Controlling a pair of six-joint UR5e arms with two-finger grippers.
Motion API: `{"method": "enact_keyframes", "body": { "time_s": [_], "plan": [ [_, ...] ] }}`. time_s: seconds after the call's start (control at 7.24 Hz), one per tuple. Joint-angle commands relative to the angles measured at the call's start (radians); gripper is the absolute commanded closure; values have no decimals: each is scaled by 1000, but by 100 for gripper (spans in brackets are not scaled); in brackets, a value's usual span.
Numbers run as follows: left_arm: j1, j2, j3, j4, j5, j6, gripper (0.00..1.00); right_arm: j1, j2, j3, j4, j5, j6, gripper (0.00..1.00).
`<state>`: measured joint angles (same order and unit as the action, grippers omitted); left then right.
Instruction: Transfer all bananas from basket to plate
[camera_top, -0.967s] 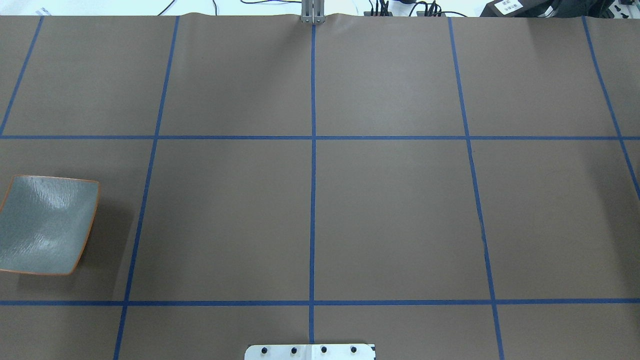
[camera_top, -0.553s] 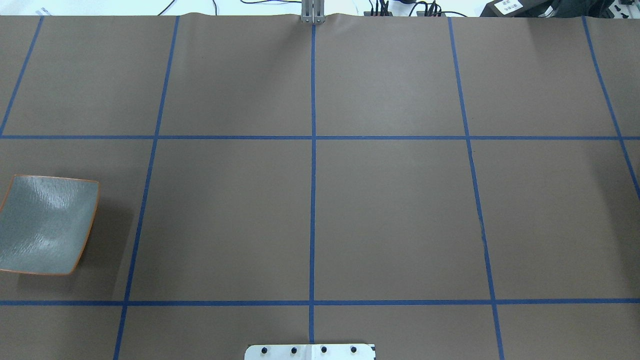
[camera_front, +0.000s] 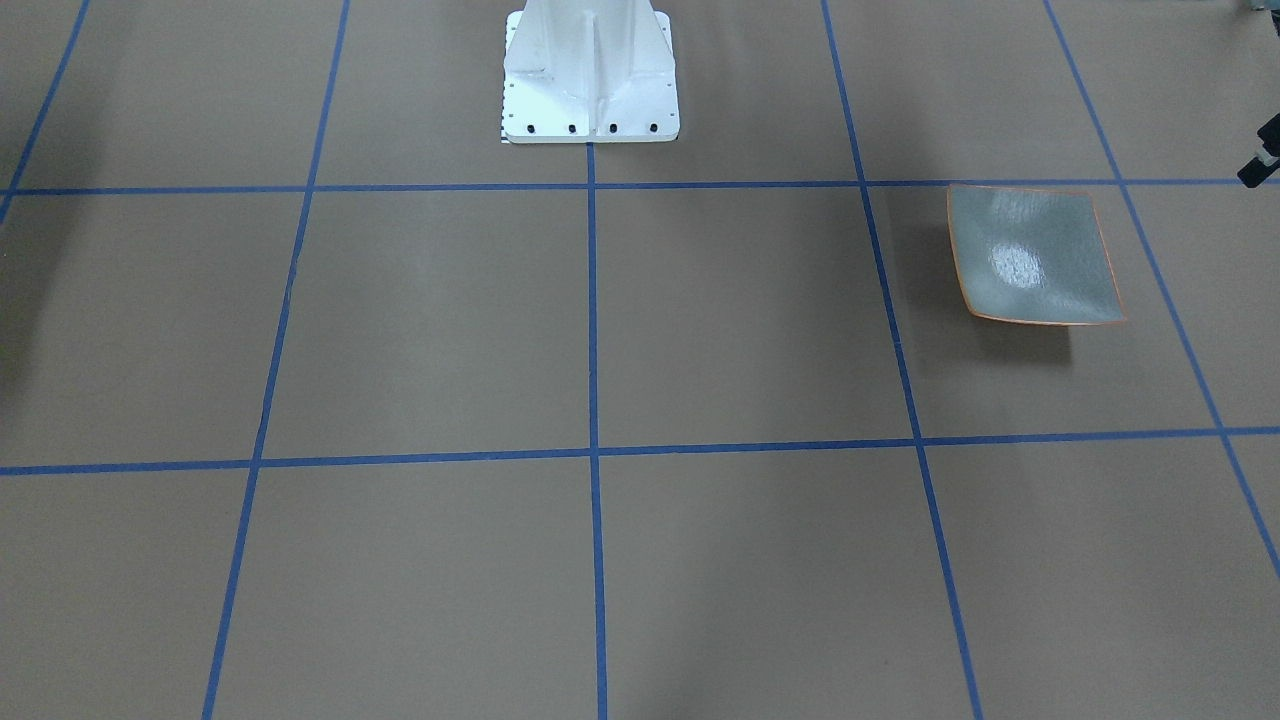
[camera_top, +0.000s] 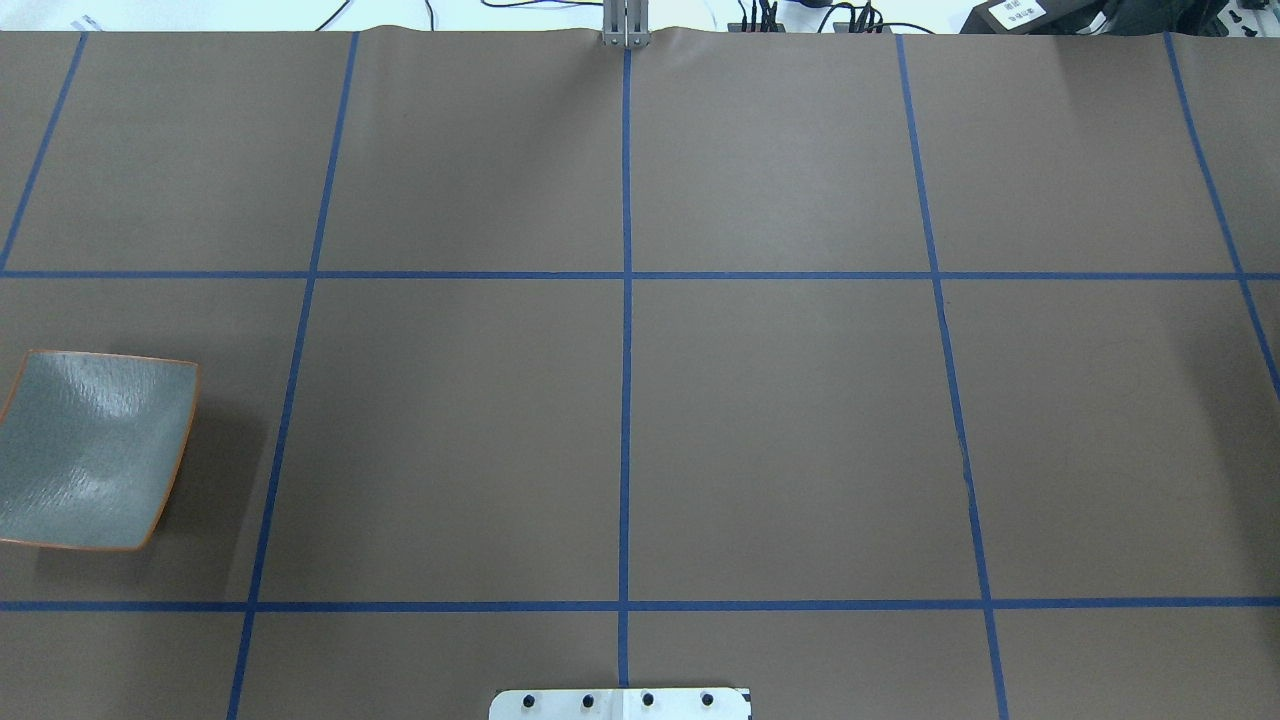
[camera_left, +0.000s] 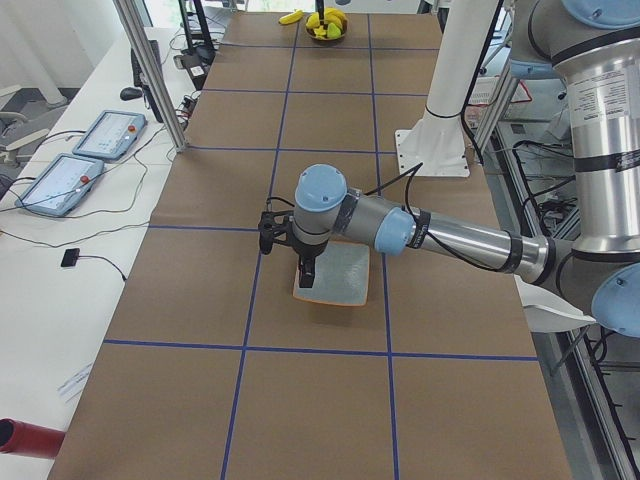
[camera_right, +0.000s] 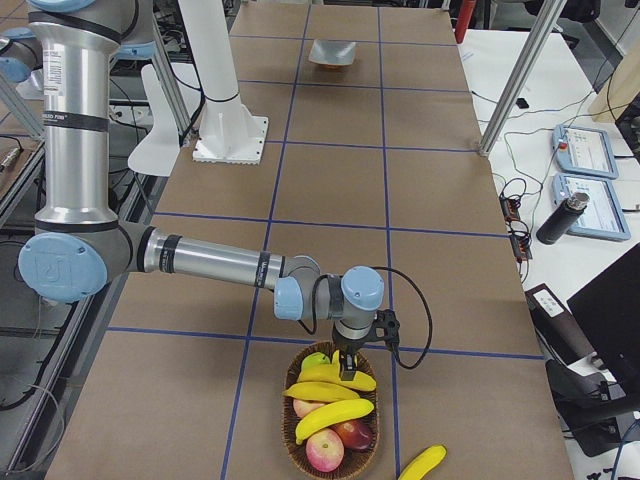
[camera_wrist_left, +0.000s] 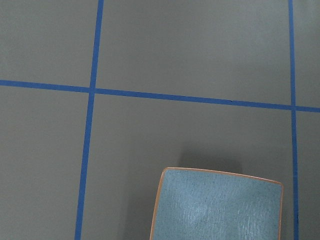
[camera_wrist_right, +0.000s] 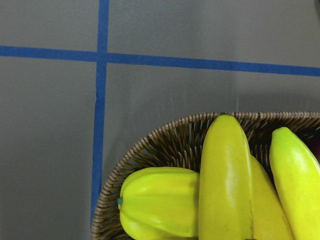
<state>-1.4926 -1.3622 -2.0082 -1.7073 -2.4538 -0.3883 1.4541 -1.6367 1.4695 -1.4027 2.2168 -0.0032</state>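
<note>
Bananas (camera_wrist_right: 225, 170) heaped in wicker basket (camera_wrist_right: 165, 142) at right end of tabletop (camera_top: 780, 420); plate (camera_top: 90, 450) bare at left end. Right gripper (camera_right: 347, 374) low over heap, left gripper (camera_left: 306, 280) over plate; jaw width of either cannot be told. Risk: curved skin slips, lift drags neighbours out.

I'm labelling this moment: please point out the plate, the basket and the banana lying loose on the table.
plate (camera_top: 95, 450): overhead exterior view, bare glazed centre.
basket (camera_wrist_right: 165, 145): right wrist view, woven wall.
loose banana (camera_right: 422, 463): exterior right view, its middle.
</note>
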Motion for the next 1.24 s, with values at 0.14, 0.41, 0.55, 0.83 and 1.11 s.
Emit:
{"method": "enact_keyframes", "body": {
  "time_s": [0.14,0.41,0.55,0.83,1.11],
  "plan": [
    [0,0,3,0,-33,-1,0,0,3,17,-50,-20,-57,14],
    [0,17,0,0,-54,-1,0,5,23,12,-117,-32,-150,14],
    [0,18,0,0,-56,-1,0,5,15,6,-113,-52,-152,14],
    [0,18,-1,-2,-56,-1,0,5,6,6,-108,-98,-156,15],
    [-3,18,-4,-2,-74,-1,0,3,6,-11,-108,-97,-155,23]
  ]
}}
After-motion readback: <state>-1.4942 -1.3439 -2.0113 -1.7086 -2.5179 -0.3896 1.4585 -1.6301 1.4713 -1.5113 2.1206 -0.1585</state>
